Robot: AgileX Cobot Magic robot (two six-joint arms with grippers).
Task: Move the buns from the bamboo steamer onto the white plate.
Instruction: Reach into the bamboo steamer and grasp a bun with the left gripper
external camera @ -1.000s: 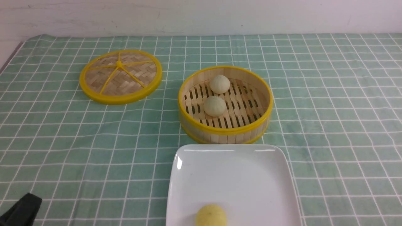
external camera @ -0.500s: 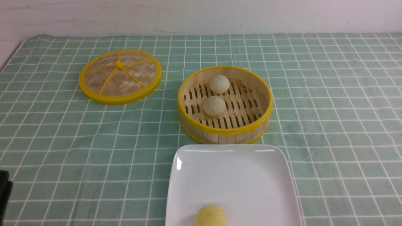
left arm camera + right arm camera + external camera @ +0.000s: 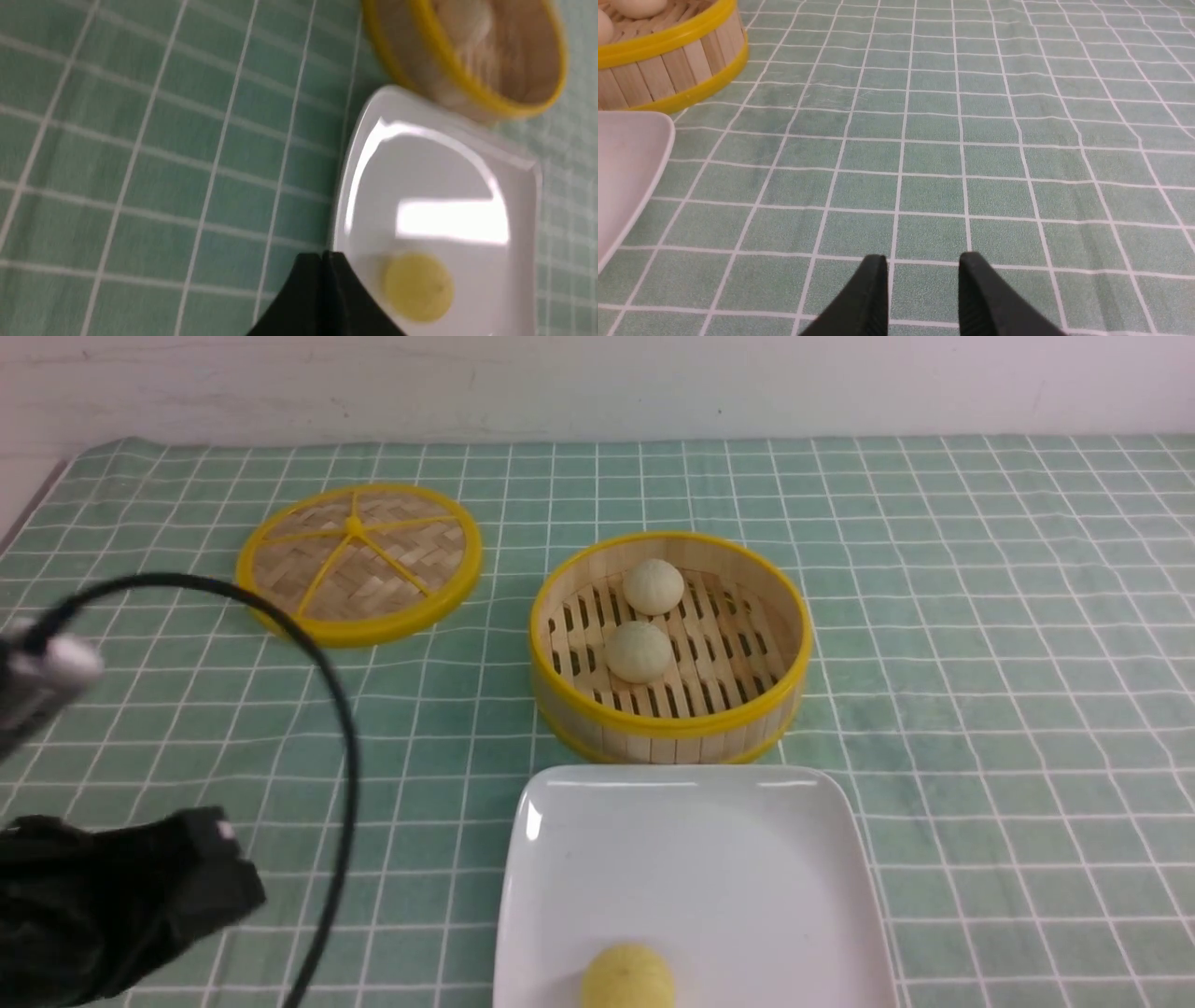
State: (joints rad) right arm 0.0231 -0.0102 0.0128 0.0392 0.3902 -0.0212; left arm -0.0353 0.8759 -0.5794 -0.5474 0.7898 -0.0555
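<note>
Front view: buns [image 3: 639,651] are sitting inside bamboo steamer [image 3: 667,728], just behind white plate [image 3: 691,859].
Left tool [image 3: 322,261]: fingers are pressing together, gripping nothing.
Right tool [image 3: 922,275]: is hovering slightly parted over tabletop [image 3: 1017,140].

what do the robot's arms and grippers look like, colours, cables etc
The left arm is bulky and matte black, with a small white mark and a thin black cable looping from a silvery-grey fitting. The left gripper and right gripper have black tapered fingers; the right's show fine ribbing.
</note>
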